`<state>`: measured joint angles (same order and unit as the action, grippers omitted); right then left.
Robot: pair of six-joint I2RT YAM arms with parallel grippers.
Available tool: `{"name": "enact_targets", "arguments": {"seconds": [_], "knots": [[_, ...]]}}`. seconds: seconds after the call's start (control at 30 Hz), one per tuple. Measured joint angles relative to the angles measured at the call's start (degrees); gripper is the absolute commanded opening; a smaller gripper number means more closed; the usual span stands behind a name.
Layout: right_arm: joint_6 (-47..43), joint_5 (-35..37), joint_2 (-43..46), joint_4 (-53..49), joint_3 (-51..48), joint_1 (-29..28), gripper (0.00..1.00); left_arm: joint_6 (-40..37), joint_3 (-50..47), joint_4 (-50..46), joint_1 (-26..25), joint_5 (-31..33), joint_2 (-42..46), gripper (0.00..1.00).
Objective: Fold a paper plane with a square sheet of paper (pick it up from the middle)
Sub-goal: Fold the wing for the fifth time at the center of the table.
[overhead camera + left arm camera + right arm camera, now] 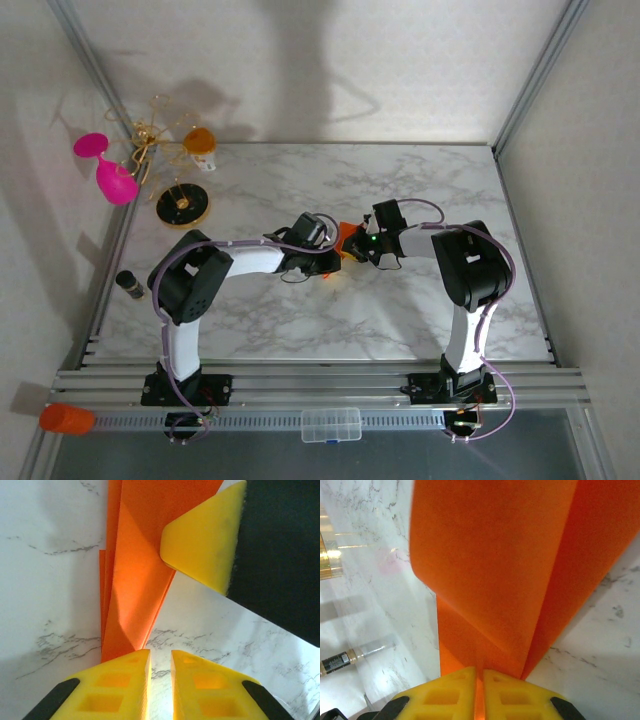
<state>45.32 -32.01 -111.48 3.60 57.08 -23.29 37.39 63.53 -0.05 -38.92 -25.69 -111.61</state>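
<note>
Obs.: the thin bright orange paper (485, 555), folded into a long narrow layered shape with a lengthwise crease, lies at the middle of the white marbled table (420, 190). Both arms reach in to the table's middle and meet over it.

Right gripper (481, 677): yellow fingers pressed together on one end of the paper. An orange sliver shows in the slit between them, and the layers fan away from the pinch.

Left gripper (160, 665): yellow fingers nearly closed, with a thin slit showing bare marble (no paper in it). The paper's narrow end runs under one fingertip; whether that finger presses it down, I cannot tell. From this wrist, one yellow finger (200, 540) of the right gripper sits on the paper farther along.

Elsewhere: a pink plastic goblet (112, 175) off the table's far left corner, a round black-and-gold dish (183, 205) on the table's far left part, and a small dark labelled bottle (130, 285) at its left edge.
</note>
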Motion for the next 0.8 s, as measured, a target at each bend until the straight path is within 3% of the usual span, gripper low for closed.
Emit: {"name": "enact_targets", "arguments": {"seconds": [0.8], "knots": [[0.00,0.02,-0.17,-0.50,0.28,0.00,0.13,0.37,0.00,0.31,-0.76,0.52,-0.94,0.18]]}}
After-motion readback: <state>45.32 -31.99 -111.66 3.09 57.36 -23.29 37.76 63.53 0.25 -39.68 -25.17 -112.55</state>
